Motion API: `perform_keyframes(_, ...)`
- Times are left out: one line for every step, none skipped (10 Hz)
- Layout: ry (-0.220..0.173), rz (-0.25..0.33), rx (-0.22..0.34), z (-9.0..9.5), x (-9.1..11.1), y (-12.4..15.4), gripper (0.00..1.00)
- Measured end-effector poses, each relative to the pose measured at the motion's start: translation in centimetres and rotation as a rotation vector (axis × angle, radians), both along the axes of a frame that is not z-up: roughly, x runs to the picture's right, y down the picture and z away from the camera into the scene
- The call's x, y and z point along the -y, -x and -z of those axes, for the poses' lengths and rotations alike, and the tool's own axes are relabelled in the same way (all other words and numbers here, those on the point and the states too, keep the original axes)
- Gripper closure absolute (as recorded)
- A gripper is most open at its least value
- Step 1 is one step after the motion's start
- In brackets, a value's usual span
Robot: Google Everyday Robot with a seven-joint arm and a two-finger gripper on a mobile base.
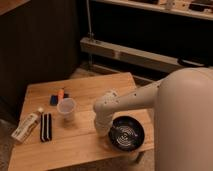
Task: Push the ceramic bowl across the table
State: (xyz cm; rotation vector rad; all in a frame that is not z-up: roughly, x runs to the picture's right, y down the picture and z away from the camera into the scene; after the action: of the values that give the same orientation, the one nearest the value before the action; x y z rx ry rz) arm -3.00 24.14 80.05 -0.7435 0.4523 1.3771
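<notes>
Bowl: wide, shallow, round black ceramic bowl with white rings inside, sitting at the near right corner of the small light plank-wood worktop, close to the front edge.
Pincer: the white arm's pincer is down at the bowl's left rim, hidden behind the wrist; cannot tell whether the fingers stand apart or together, nor whether they touch the rim.
Push, how: judged best kept low against the rim, slow and level, aimed along the boards and away from the near edge, so the bowl slides and does not tip or drop off.
In the way: small translucent white cup stands just left of the arm, on a leftward path.
Further left: black flat bar, white carton at the left edge.
Behind cup: small orange and blue pieces, well clear.
</notes>
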Motion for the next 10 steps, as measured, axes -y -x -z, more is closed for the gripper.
perform_keyframes(0.0, 0.0, 0.0, 0.0, 0.0, 0.0, 0.75)
perform_keyframes(0.0, 0.0, 0.0, 0.0, 0.0, 0.0, 0.64)
perform_keyframes(0.0, 0.0, 0.0, 0.0, 0.0, 0.0, 0.53)
perform_keyframes(0.0, 0.0, 0.0, 0.0, 0.0, 0.0, 0.45)
perform_keyframes(0.0, 0.0, 0.0, 0.0, -0.01, 0.0, 0.33)
perform_keyframes(0.0, 0.0, 0.0, 0.0, -0.01, 0.0, 0.25)
perform_keyframes(0.0, 0.0, 0.0, 0.0, 0.0, 0.0, 0.21)
perform_keyframes(0.0, 0.0, 0.0, 0.0, -0.01, 0.0, 0.2)
perform_keyframes(0.0, 0.0, 0.0, 0.0, -0.01, 0.01, 0.2)
perform_keyframes(-0.001, -0.001, 0.001, 0.0, 0.01, 0.07, 0.2)
